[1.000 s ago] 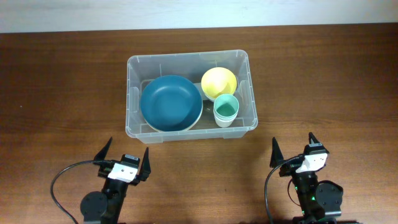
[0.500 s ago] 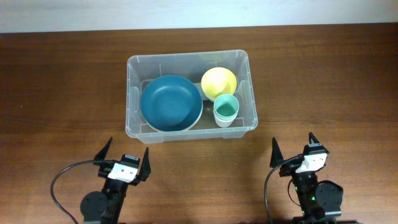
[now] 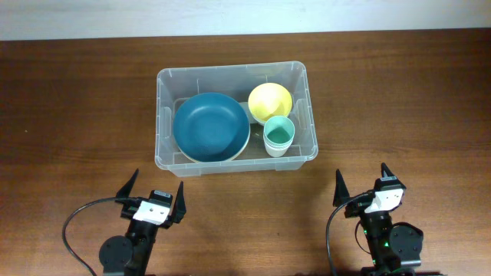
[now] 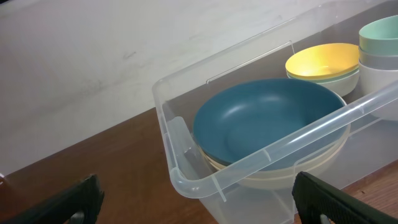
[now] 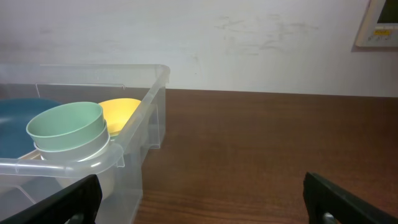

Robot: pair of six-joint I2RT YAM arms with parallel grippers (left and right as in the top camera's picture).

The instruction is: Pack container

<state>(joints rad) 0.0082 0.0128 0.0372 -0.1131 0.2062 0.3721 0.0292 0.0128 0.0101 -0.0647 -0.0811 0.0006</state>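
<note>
The clear plastic container [image 3: 163, 116] stands at the table's middle. In it lie a dark blue bowl [image 3: 210, 126] on a cream one, a yellow bowl [image 3: 269, 100] and a mint green cup [image 3: 279, 133] stacked in a white cup. The left wrist view shows the container's rim [image 4: 261, 160], the blue bowl [image 4: 264, 117] and the yellow bowl [image 4: 322, 60]. The right wrist view shows the green cup [image 5: 67, 126] and the container's corner [image 5: 155, 81]. My left gripper [image 3: 153, 195] and right gripper [image 3: 360, 184] are open and empty, near the front edge, apart from the container.
Brown wooden table [image 3: 399, 92] all round the container. A pale wall [image 5: 249, 37] lies behind the table, with a white panel [image 5: 379, 25] at the far right in the right wrist view.
</note>
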